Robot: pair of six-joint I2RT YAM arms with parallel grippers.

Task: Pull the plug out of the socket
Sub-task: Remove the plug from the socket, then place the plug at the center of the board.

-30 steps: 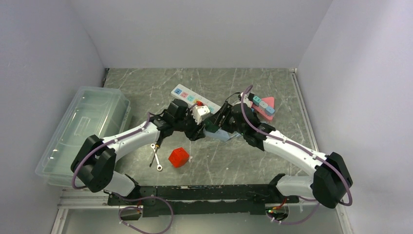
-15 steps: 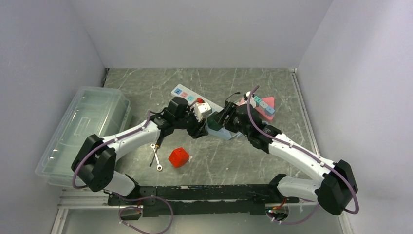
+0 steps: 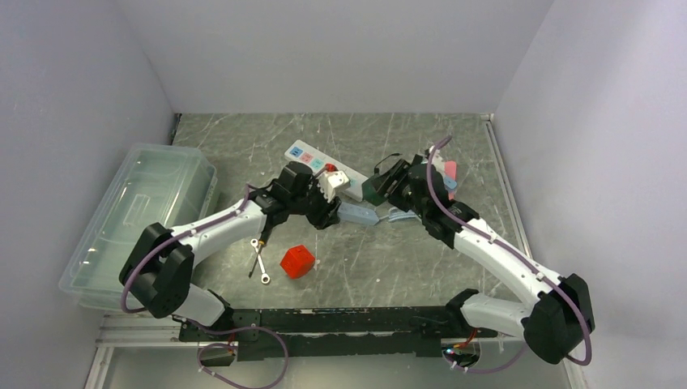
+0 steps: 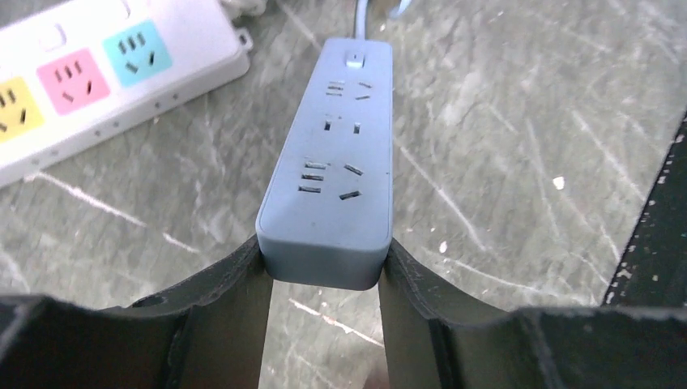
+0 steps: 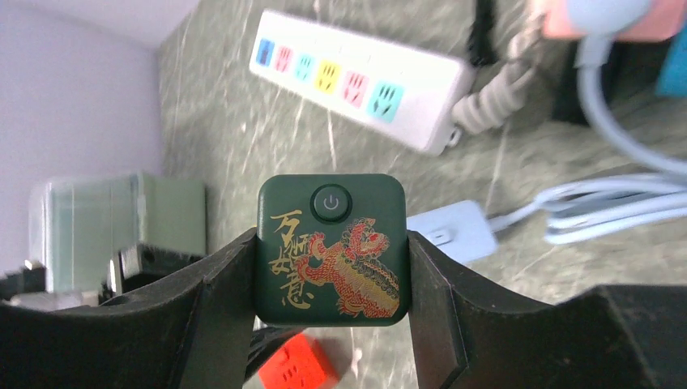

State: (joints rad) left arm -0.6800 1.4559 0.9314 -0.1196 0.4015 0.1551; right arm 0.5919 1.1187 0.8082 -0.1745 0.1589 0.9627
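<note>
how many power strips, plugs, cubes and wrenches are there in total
power strips: 3, the grey-blue strip, the white strip and the pink strip
plugs: 1, the green plug
cubes: 1, the red cube
wrenches: 1, the wrench
total: 6

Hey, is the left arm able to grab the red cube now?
Probably not yet: the left end effector is shut on the blue-grey power strip, though the red cube lies nearby, unobstructed.
</note>
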